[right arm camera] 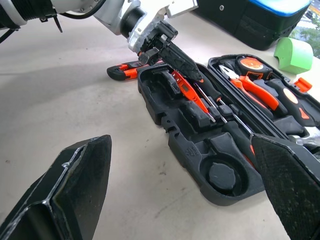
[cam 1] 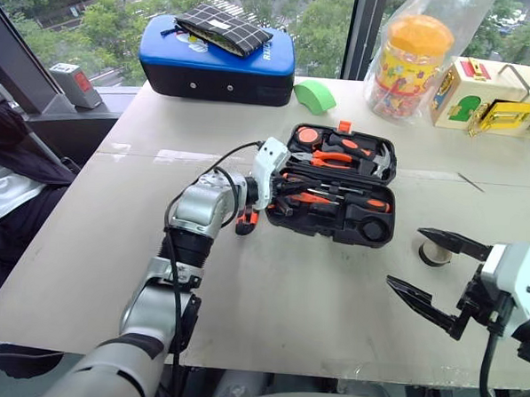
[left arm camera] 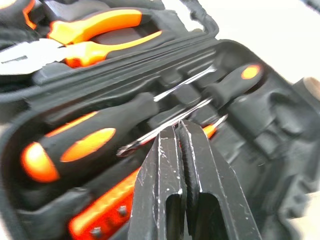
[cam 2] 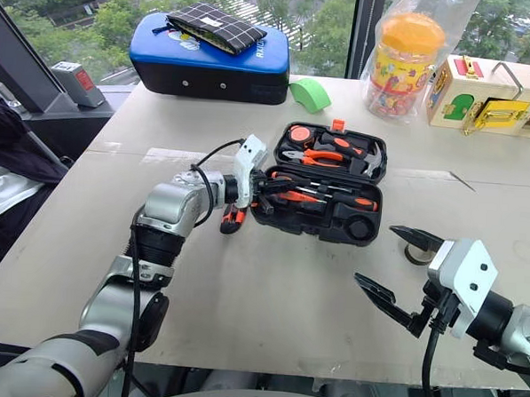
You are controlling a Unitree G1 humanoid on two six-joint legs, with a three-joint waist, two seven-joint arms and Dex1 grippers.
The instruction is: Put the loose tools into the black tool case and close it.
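Soft daylight pours in through the big windows (cam 1: 257,11) behind the pale grey table (cam 1: 269,288), bright and even, shadows faint. Up close, the orange-handled pliers (left arm camera: 85,37) go blurry.

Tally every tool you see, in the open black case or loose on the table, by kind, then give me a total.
Orange-and-black screwdrivers: 2
Slim orange screwdriver: 1
Pliers: 1
Hammer: 1
Tape measure: 1
Utility knife, on the table beside the case: 1
Tape roll, on the table: 1
Total: 8
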